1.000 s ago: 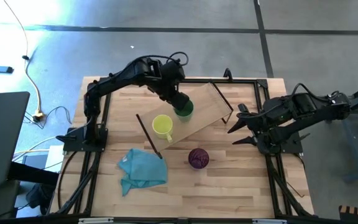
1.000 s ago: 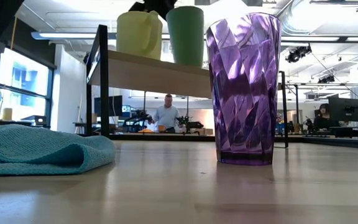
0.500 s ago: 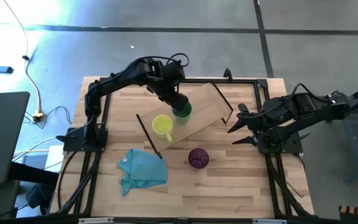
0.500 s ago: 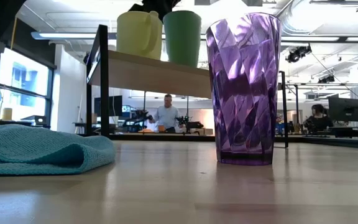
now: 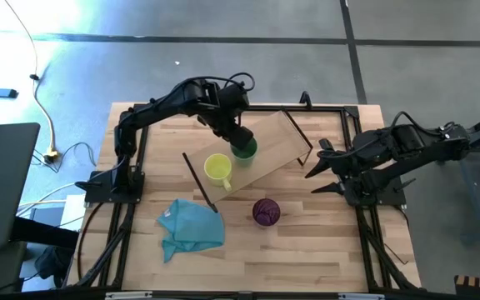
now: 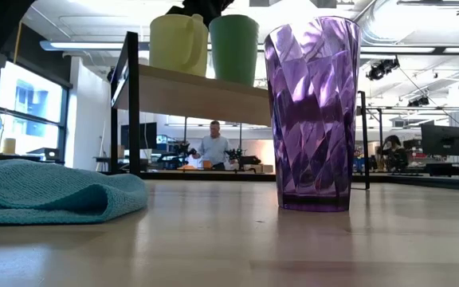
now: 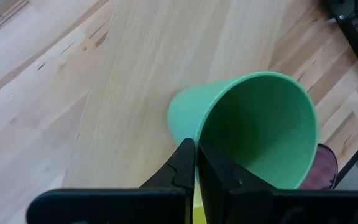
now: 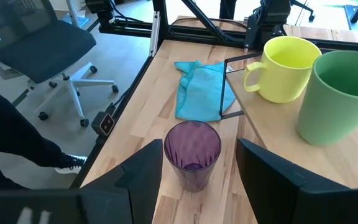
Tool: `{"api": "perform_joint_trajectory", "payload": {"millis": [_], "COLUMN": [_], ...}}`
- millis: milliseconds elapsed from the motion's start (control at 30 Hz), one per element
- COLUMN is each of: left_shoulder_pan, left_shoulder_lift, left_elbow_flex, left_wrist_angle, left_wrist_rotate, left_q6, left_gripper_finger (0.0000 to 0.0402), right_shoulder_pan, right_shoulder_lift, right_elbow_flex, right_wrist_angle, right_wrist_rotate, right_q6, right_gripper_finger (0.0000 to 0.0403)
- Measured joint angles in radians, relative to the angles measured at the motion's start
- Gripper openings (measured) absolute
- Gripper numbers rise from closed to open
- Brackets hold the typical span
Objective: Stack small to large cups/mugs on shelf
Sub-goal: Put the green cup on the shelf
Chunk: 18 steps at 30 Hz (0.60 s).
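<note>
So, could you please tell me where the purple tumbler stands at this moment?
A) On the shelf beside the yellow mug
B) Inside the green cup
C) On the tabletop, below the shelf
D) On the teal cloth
C: the purple tumbler stands upright on the bare tabletop, apart from the teal cloth, while the yellow mug and green cup sit up on the shelf.
</note>
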Motion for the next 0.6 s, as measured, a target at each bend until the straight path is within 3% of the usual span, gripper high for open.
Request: {"api": "perform_joint_trajectory", "payload": {"millis": [600], "left_shoulder_pan": [0.0], "left_shoulder_lift": [0.037], "left_elbow_flex": [0.0], "left_wrist_angle": [0.049], "left_wrist_rotate": [0.023], "left_q6": [0.012], "left_gripper_finger": [0.0], "right_shoulder_pan": [0.0], "right_shoulder_lift": [0.0], "right_elbow_flex": [0.0], "right_wrist_angle": [-0.016], "right_wrist_rotate": [0.0], "right_q6": [0.019], "right_gripper_finger": [0.0197]}}
